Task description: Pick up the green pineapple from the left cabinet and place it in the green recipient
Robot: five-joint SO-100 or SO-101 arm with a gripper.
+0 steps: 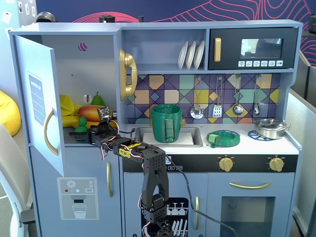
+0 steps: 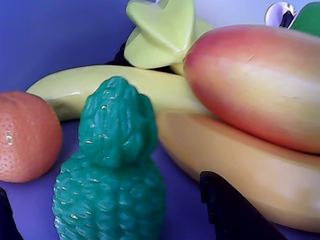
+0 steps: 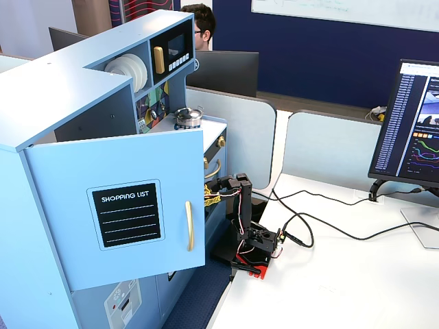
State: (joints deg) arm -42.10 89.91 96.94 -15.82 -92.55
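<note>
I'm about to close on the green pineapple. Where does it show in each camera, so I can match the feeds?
Fixed view facing the kitchen: the green pineapple stands on the open left cabinet's shelf, just ahead of the gripper.
Wrist view: lower centre-left, upright and close, between the orange and the mango.
Fixed view from the side: not visible; the cabinet door hides it.
Shared landmark: the mango.

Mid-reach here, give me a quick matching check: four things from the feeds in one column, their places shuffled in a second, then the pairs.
Things:
1. pineapple
2. mug
3. ring dish
4. plates

Places:
A. upper shelf beside the microwave
B. open left cabinet, among the fruit
C. in the sink
D. counter right of the sink

Pairs: 1-B, 2-C, 3-D, 4-A
</note>
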